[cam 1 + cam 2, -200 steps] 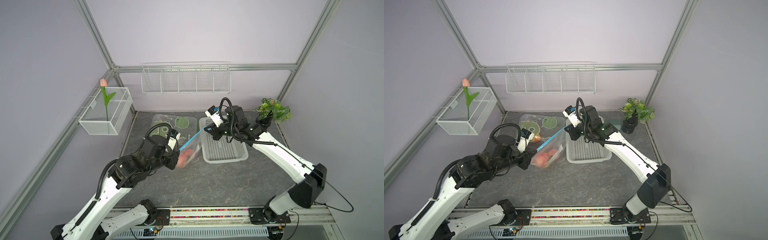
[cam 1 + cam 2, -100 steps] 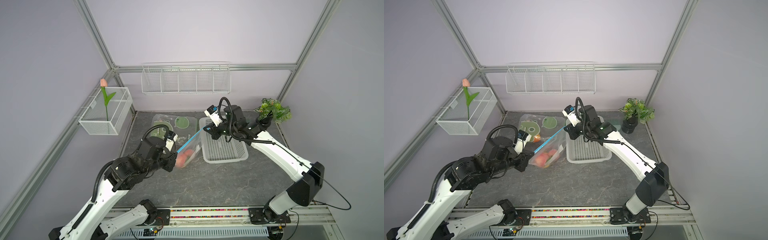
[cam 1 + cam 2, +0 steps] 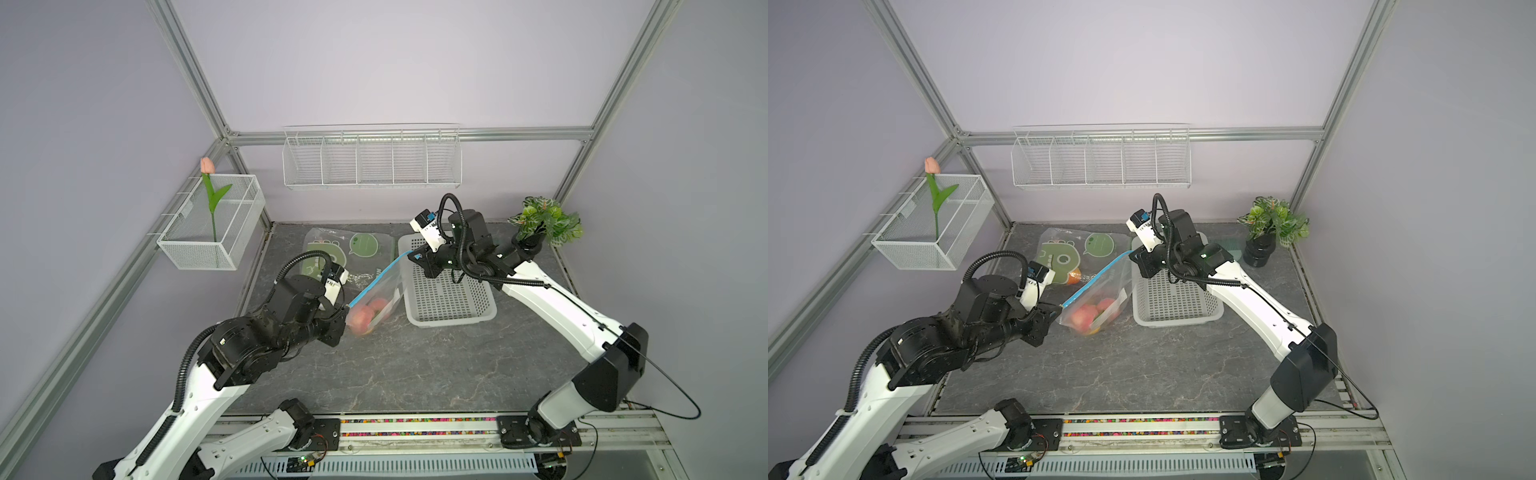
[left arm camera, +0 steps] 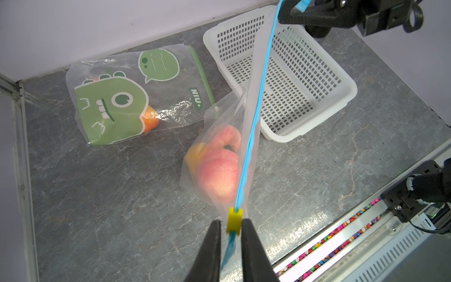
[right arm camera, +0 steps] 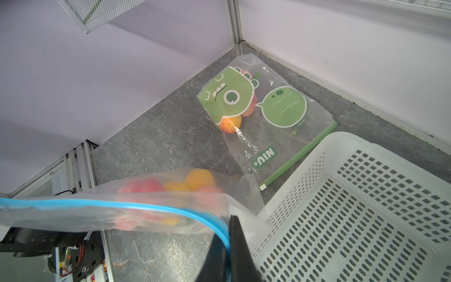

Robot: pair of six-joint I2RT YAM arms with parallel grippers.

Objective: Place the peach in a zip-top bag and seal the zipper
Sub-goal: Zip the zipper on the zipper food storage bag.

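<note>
Aloft, right gripper (image 5: 228,232) clamps the taut zipper edge (image 4: 259,97); left gripper (image 4: 230,224), slightly parted, flanks its slider (image 4: 234,218).

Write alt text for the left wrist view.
A clear zip-top bag of peaches is stretched by its blue zipper strip: the left hand, fingers slightly parted, flanks the yellow slider; the right hand pinches the far end. Behind lie a green dinosaur-print bag and a white perforated basket.
</note>
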